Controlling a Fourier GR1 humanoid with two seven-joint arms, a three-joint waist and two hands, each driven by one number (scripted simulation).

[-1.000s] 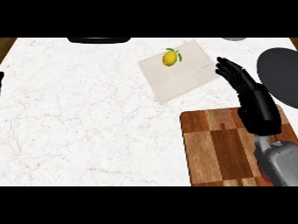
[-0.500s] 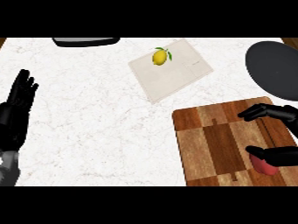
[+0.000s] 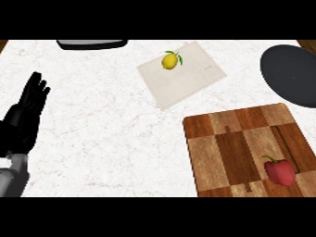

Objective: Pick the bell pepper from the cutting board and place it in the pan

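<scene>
Your red bell pepper (image 3: pixel 281 172) lies on the striped wooden cutting board (image 3: pixel 229 139), near its lower right corner. The round dark pan (image 3: pixel 293 74) sits beyond the board's far corner. A yellow lemon (image 3: pixel 169 60) rests on a pale square cloth (image 3: pixel 187 81). Your left hand (image 3: pixel 23 118) shows at the left over the white marble counter (image 3: pixel 105 120), fingers straight and close together.

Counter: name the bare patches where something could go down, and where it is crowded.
Widest bare patch: counter between the left hand and the cutting board, below the cloth. The board's left half is bare too; the pepper sits near its lower right corner. Crowded: upper right, between cloth, board and pan.
</scene>
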